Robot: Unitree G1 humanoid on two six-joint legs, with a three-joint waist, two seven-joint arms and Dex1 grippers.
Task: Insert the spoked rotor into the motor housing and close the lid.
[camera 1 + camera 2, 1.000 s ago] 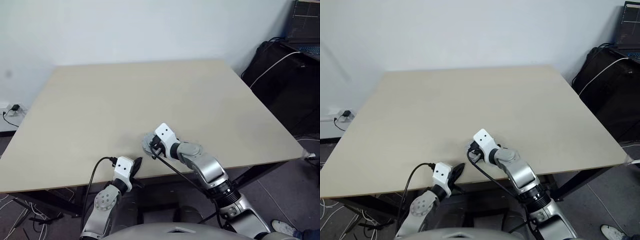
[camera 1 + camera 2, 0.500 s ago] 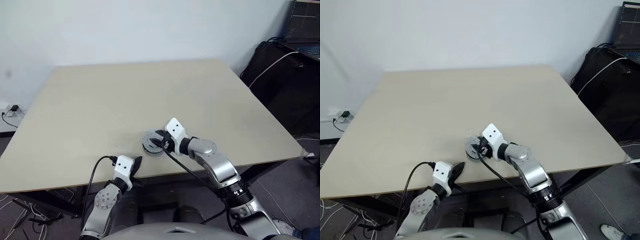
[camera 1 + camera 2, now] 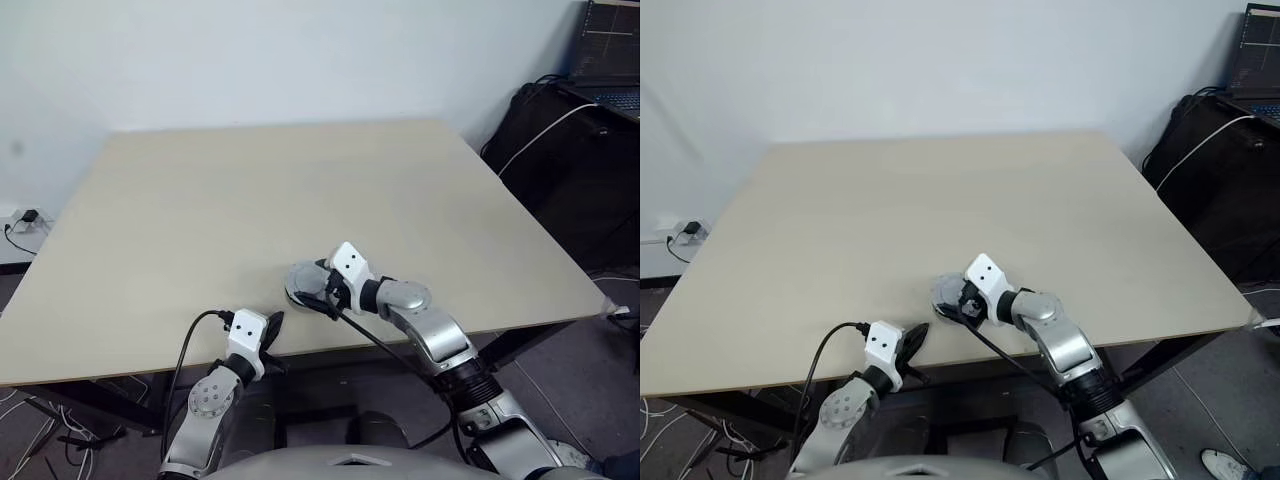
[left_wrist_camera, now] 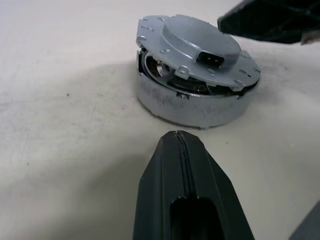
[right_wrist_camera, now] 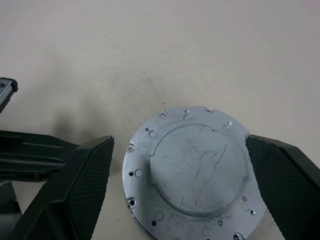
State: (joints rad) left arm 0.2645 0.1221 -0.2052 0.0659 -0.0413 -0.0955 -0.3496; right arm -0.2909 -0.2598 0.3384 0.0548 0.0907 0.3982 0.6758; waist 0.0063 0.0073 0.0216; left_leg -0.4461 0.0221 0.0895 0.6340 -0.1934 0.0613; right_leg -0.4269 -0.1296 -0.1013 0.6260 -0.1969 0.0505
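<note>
At the lower left of the left eye view, the left gripper (image 3: 272,328) sits at the near edge of the desk (image 3: 200,210). Its two black fingers (image 4: 182,165) are pressed tight together and hold nothing. It points toward the motor parts, which are just beside it but not touching.

A little right of that, low in the middle of the frame, is the motor housing (image 4: 192,105), a round grey can standing on the desk. The lid (image 4: 200,45) lies on top of it. The lid does not look flat. In the left wrist view one side is lifted, and there is a gap under it where shiny metal and a bit of brown show. I cannot tell if the spoked rotor is seated inside, because the lid hides most of it.

Further right is the right gripper (image 5: 180,170). Its fingers (image 5: 82,185) are spread wide, one on each side of the lid, and they do not touch it. It holds nothing.

Here is what I think could go wrong. The lid looks crooked, so it may not be shut all the way. If the gripper pushes on only one side, the lid could tip up more or slide off. A finger pulling back could bump the rim and knock the lid loose. A hard push could also shove the whole housing along the smooth desk, toward the near edge.
</note>
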